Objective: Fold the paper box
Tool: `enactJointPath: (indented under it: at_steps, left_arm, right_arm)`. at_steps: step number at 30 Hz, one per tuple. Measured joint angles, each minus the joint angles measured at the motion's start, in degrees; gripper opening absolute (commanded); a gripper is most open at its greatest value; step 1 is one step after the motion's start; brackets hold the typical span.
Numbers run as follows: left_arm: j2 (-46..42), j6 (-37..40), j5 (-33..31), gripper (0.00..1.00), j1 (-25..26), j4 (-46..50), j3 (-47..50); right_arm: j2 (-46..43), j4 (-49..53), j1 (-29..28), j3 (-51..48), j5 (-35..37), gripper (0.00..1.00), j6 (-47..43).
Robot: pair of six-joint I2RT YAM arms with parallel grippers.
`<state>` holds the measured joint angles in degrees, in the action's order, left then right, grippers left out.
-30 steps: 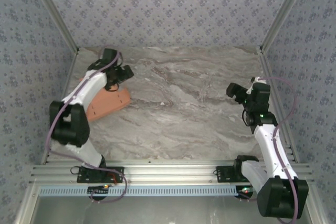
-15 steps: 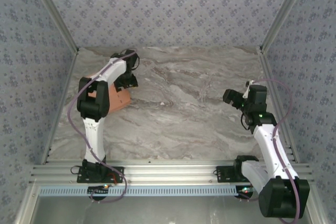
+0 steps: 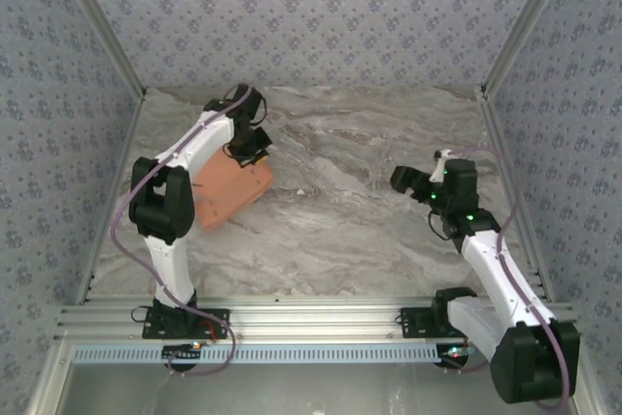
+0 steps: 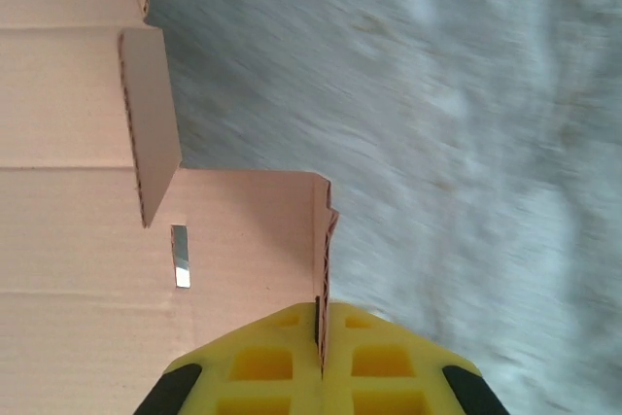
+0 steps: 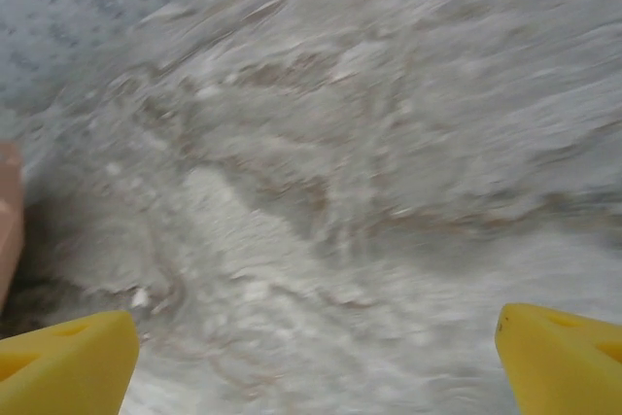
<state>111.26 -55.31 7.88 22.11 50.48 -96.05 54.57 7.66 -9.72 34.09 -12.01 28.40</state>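
Toward the upper left of the overhead frame, the paper box (image 3: 231, 192) is lifted off the desk (image 3: 340, 230), your left gripper (image 3: 255, 142) clamped on its thin flap edge (light, bendy cardboard, so hold near a crease) while your right gripper (image 3: 402, 179) hangs spread wide, empty.

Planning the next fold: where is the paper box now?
In the top view, the paper box is over the left half of the table, its far edge clamped in the left gripper.
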Motion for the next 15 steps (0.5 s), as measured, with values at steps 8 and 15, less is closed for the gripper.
enactJointPath:
  at_steps: [8,15]
  left_arm:
    - [-0.94,-18.86,5.44,0.00,5.90,-3.15,-2.29]
    - [0.31,-27.76,5.62,0.01,7.17,-2.58,-5.66]
  right_arm:
    - [8.83,-13.14,-24.52,0.07,8.70,1.00,15.91]
    - [19.45,-18.64,-37.40,3.34,18.18,0.99,26.53]
